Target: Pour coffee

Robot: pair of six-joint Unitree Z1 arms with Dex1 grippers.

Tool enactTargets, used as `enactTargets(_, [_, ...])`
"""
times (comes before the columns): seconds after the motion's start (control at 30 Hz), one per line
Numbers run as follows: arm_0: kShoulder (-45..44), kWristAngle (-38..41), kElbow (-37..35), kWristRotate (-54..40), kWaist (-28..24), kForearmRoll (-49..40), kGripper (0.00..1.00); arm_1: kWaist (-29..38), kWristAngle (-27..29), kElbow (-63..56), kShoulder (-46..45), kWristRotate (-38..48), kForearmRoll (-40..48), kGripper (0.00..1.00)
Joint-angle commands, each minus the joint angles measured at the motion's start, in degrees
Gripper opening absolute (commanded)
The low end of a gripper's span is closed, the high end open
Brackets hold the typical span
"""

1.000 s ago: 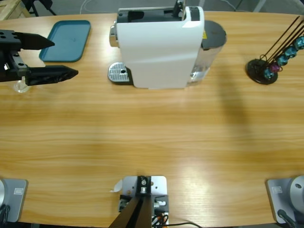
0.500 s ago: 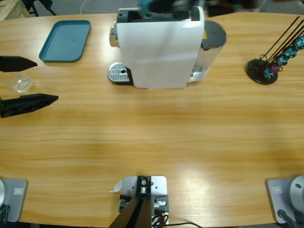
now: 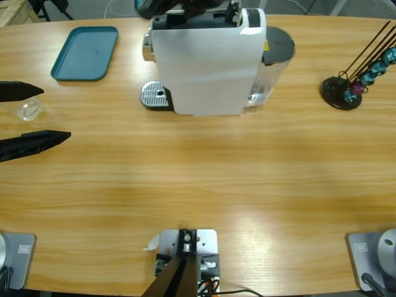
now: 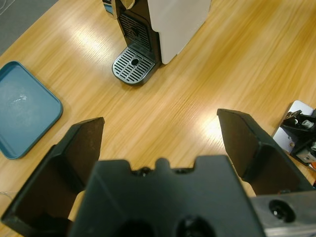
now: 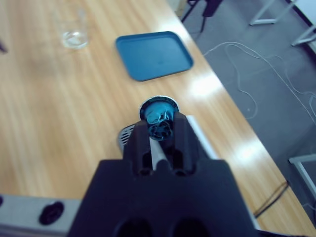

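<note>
Only the two black tips of the left gripper (image 3: 31,114) enter the high view from the left edge; the rest of that arm is cut off. The right gripper (image 5: 161,129) shows in the high view only as a dark blur at the top edge above the coffee machine (image 3: 207,62), so its shape there is hard to make out.

The right gripper is clamped on a teal coffee capsule (image 5: 159,117), whose foil rim pokes out past the jaw tips (the capsule's body is mostly visible past them). It hangs over the top of the machine, with the drip tray (image 5: 127,134) partly visible below it.

The left gripper stands wide apart with nothing held. A clear glass cup (image 3: 28,110) sits on the table between its two tips in the high view, touching neither. In the left wrist view the cup is out of sight below the gripper body, and the jaws frame the machine's front and grated drip tray well ahead.

A teal tray (image 3: 86,52) lies left of the machine. A black capsule rack (image 3: 356,77) stands near the table's (image 3: 204,179) right edge, well apart from both grippers
</note>
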State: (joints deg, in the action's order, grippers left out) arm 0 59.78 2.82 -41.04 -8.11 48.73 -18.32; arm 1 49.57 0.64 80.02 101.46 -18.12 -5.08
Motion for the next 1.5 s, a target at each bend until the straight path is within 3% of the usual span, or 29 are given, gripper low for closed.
enactTargets(0.03, [2.24,-0.68,1.6,0.73,0.4,0.8,1.0,-4.83,-1.29,0.04,0.99,1.16,1.21,0.0])
enactTargets(0.53, [2.62,-0.63,1.93,0.73,0.4,1.1,1.0,-4.48,-7.48,-8.78,-3.02,3.29,3.6,0.0])
enactTargets(1.5, [2.89,-0.71,2.37,0.9,0.4,1.27,1.0,-4.57,-7.09,-10.15,0.85,5.55,6.46,0.0])
